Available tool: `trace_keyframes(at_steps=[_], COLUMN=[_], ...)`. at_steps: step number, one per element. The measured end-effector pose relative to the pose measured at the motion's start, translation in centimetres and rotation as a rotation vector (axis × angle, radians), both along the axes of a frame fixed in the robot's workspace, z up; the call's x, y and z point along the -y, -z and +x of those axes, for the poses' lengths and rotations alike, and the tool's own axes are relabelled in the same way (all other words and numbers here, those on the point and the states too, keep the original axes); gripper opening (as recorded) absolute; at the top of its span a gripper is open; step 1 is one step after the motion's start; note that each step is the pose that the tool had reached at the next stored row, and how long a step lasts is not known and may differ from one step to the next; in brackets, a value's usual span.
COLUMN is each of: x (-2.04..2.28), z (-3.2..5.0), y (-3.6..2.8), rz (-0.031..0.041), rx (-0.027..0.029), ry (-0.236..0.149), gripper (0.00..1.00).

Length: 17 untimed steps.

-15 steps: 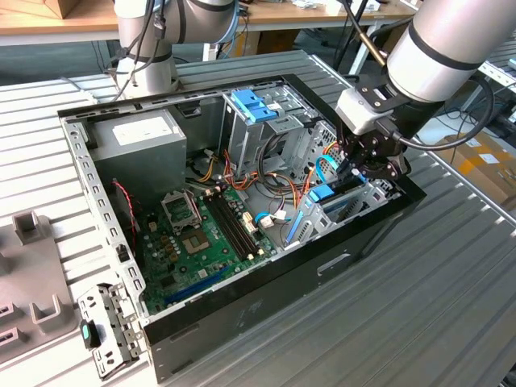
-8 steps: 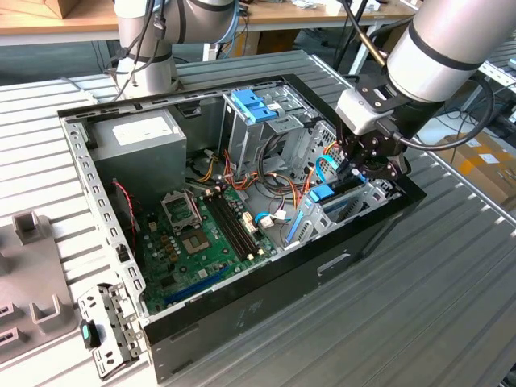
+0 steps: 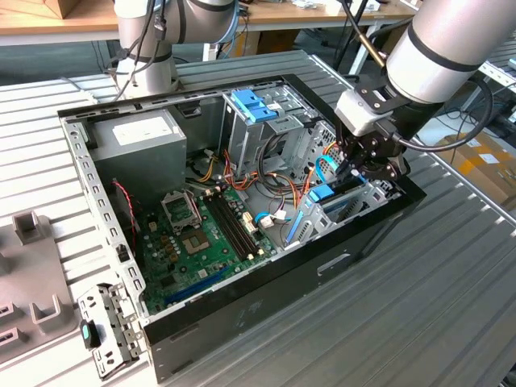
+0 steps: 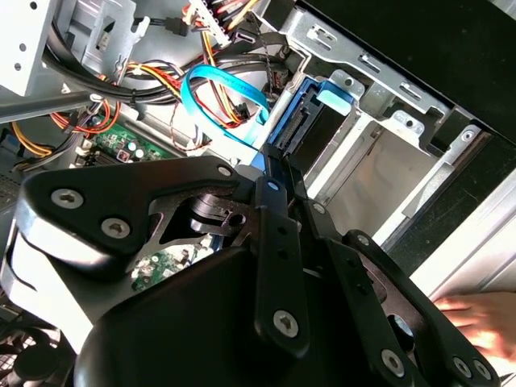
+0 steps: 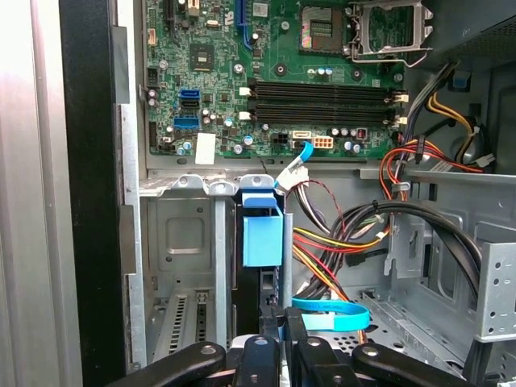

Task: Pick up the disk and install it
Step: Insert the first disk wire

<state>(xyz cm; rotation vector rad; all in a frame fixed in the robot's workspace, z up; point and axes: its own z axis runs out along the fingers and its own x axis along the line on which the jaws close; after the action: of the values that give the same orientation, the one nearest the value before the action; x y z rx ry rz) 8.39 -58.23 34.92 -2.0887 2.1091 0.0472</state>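
A ribbed grey metal table [image 3: 435, 306] spans the foreground of the exterior view, its slats running in long parallel lines and catching soft, even light; the first wrist view shows the same pale ribbed surface [image 5: 32, 201]. Behind it stands a light wooden workbench [image 3: 48, 24] with a cardboard box [image 3: 60, 6] on top and a dull blue-grey area below. On the exterior view's right, beyond the table edge, lie brown cardboard boxes [image 3: 484, 161] with labels. A grey moulded fixture [image 3: 24, 234] sits on the table at the exterior view's left.

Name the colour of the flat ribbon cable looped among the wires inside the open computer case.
The flat ribbon cable is light blue; the second wrist view shows it best.
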Motion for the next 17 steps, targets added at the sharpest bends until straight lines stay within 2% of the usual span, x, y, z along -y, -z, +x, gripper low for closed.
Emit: trace_keyframes(at_steps=[17], x=[0.02], z=[0.0], y=[0.31], rz=[0.0001], rx=[0.0], ry=[-0.008], gripper=[0.16])
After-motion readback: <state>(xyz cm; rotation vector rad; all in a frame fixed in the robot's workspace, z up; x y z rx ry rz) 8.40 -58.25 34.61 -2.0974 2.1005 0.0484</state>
